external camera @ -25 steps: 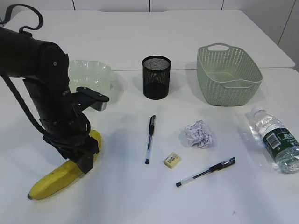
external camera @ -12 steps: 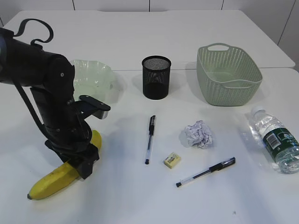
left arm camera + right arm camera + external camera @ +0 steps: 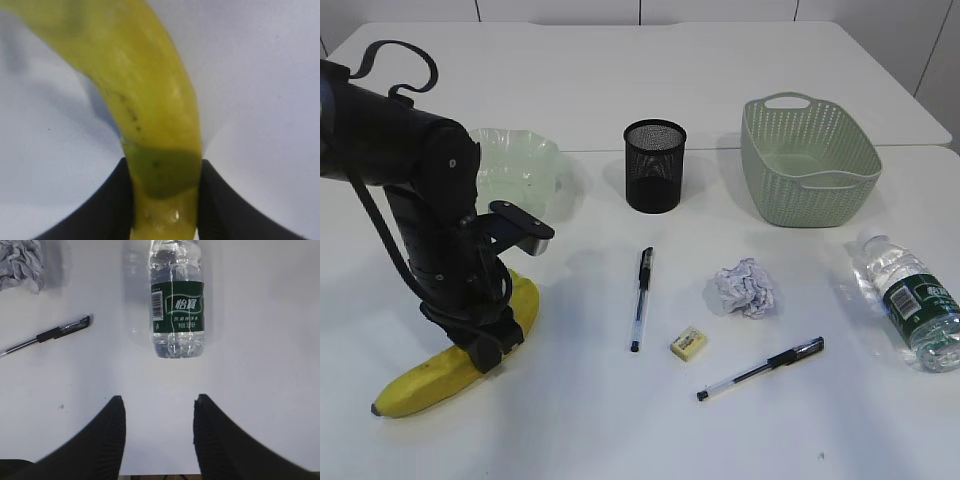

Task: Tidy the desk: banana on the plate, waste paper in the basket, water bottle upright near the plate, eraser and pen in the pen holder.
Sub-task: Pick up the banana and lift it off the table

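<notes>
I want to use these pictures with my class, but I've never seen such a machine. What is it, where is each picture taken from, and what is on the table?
It is a two-armed robot at a white table. The wide picture looks down at a slant from in front. The other two come from cameras on the wrists. The left gripper has its fingers against both sides of a banana. The right gripper is open and empty, above a bottle lying on its side. Also there: a plate, pen holder, basket, crumpled paper, eraser and two pens.

Matte black arm, looped black cable
</notes>
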### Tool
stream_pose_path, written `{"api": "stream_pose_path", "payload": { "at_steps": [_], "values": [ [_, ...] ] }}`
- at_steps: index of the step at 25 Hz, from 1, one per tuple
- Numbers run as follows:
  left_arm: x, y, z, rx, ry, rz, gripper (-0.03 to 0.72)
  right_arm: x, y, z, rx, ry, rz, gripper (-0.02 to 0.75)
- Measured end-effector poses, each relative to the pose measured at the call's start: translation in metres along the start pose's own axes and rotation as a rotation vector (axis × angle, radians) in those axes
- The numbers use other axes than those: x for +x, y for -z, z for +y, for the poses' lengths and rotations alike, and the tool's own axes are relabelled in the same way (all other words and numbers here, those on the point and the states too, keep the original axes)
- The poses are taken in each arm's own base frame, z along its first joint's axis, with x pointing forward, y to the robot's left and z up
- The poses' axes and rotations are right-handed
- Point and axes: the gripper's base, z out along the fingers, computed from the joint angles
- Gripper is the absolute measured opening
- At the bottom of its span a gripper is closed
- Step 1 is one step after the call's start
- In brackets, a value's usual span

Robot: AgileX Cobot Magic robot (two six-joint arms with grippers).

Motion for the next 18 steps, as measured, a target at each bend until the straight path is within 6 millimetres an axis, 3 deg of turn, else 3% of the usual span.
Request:
{"api": "stream_pose_path", "payload": {
  "at_steps": [9,18],
  "values": [
    [-0.003,0.007,0.0,0.014,0.005,0.035,0.225,0.0,0.0,0.0,0.0,0.002,0.0,0.339],
    [-0.043,0.065,-0.005,0.142,0.076,-0.079,0.223,0.0,0.0,-0.001,0.014,0.006,0.0,0.339]
  ]
}}
